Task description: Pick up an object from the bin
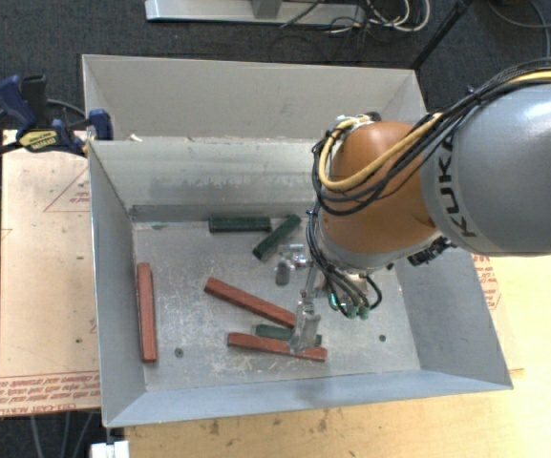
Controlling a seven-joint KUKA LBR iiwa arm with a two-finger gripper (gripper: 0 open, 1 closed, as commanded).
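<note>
Hanging my gripper [307, 337] low at the front red stick [261, 343], maybe the easiest pick; I cannot tell if it's open.

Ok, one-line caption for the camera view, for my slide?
Gripper low at the front red-brown stick, beside a short green piece, in the grey bin.

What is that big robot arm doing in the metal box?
The robot arm is reaching down into the grey bin to pick something up. Its gripper is down at the right end of a reddish-brown stick lying near the front, next to a small dark green piece. The stick is lying on the bin floor, not lifted yet. More red and green sticks lie around it.
</note>
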